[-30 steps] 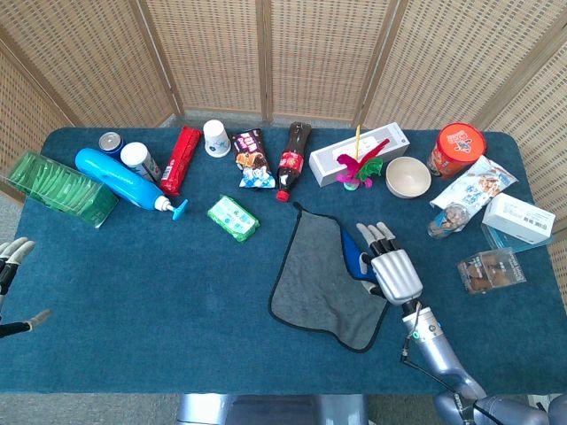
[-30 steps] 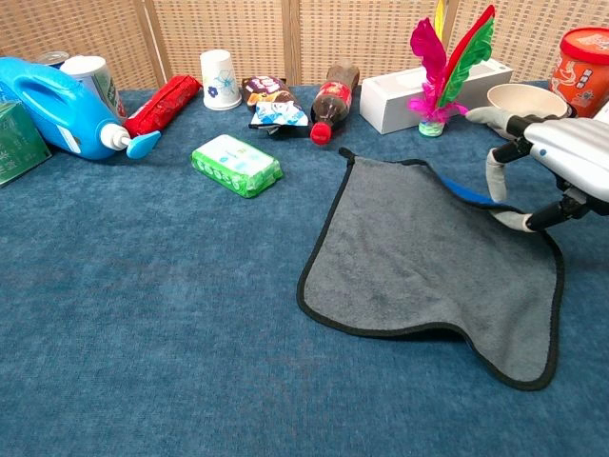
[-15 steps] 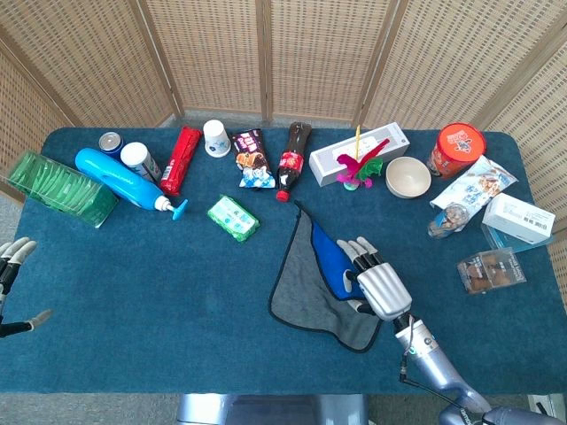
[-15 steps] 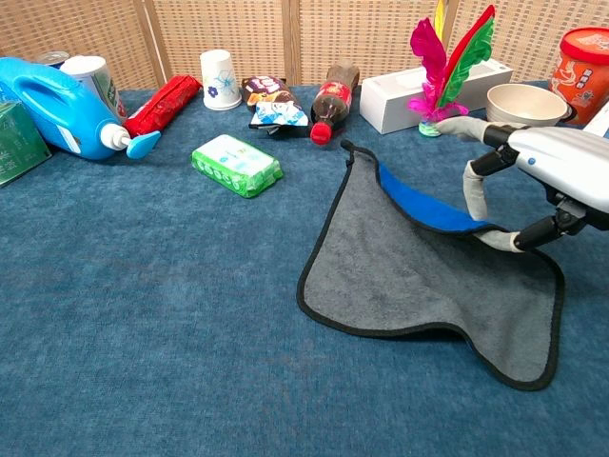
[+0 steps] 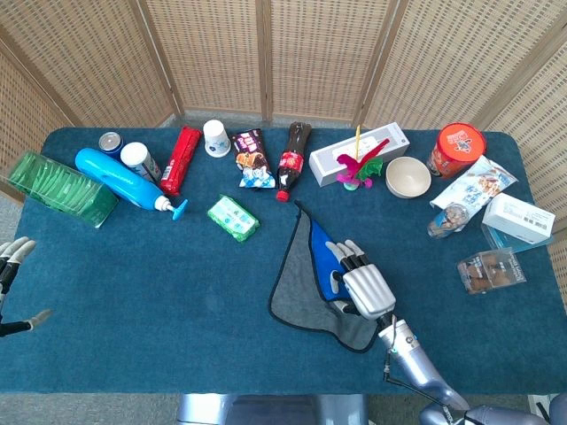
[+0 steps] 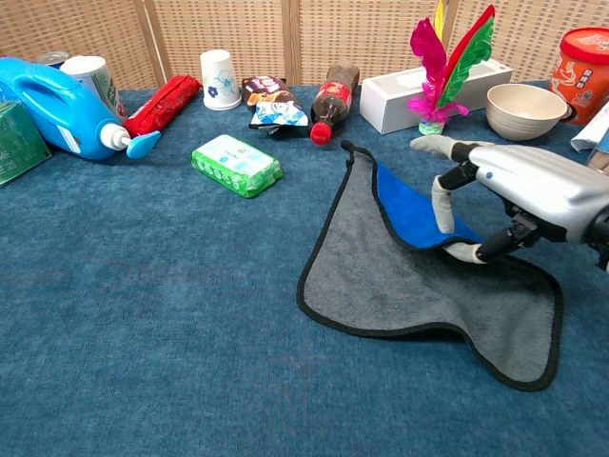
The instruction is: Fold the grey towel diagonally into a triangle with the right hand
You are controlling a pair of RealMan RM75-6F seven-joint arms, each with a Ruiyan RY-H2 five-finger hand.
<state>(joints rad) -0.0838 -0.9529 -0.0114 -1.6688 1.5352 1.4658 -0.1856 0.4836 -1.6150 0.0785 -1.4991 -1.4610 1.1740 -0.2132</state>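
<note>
From the head view, the right hand (image 5: 365, 289) has travelled further toward nine o'clock than half a second ago, dragging the lifted edge of the grey black-trimmed towel (image 5: 304, 288) with it, so a wider strip of the towel's blue underside (image 5: 324, 262) now shows; the fingers are pinched on that raised edge. The towel lies on the blue-carpeted desk (image 5: 159, 292) just right of centre, its lower right corner still flat. At eleven o'clock from the towel sits a green wrapped tissue pack (image 5: 233, 218), and at twelve o'clock a dark cola bottle (image 5: 292, 158) lies on its side beside a white rectangular box (image 5: 360, 159). The left hand (image 5: 11, 266) hangs at the desk's left edge, partly cut off, fingers apart and holding nothing. In the chest view, the right hand (image 6: 519, 195) has moved inward over the towel (image 6: 409, 286), fingers (image 6: 443, 205) clamping the fold, the blue side (image 6: 411, 209) curled upward. A pink-and-green feathered shuttlecock (image 6: 440, 67) stands behind, near a cream bowl (image 6: 521, 108). The wrist runs out of frame.
</note>
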